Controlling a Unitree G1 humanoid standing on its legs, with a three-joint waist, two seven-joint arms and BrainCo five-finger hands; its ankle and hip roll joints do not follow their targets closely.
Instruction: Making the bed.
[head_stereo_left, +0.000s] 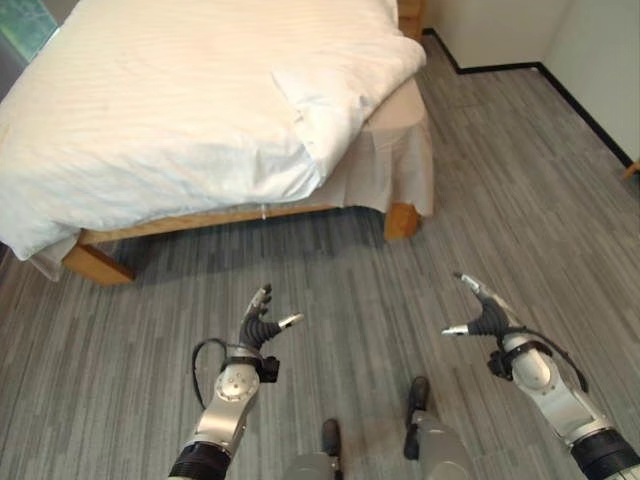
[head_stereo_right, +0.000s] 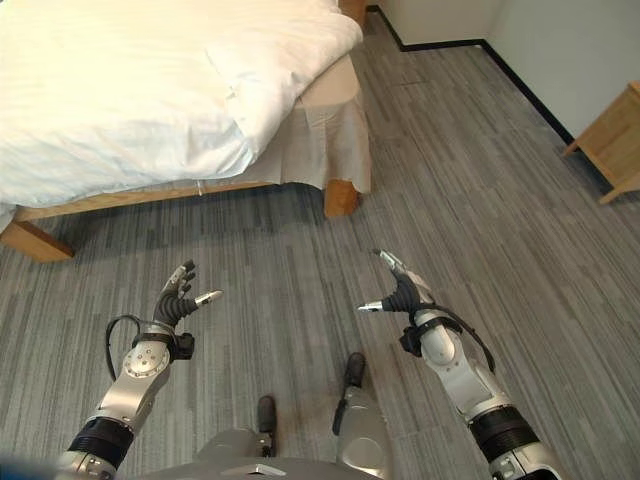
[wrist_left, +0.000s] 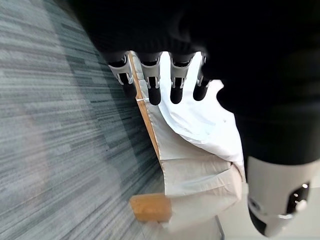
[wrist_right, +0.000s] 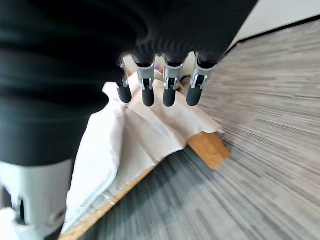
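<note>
Both hands hang over the grey floor (head_stereo_left: 500, 170), well short of the bed (head_stereo_left: 200, 90). Left hand (head_stereo_left: 258, 325) has its fingers straight and spread, thumb apart, holding nothing; right hand (head_stereo_left: 482, 315) is likewise loosely extended and empty. Ahead of them, the white duvet (head_stereo_left: 150, 130) droops over the bed's near edge, its folded corner (head_stereo_left: 320, 120) lying nearer the right hand's side. Past that corner a paler sheet, apparently a valance (head_stereo_left: 400, 165), hangs beside the wooden leg (head_stereo_left: 401, 221).
</note>
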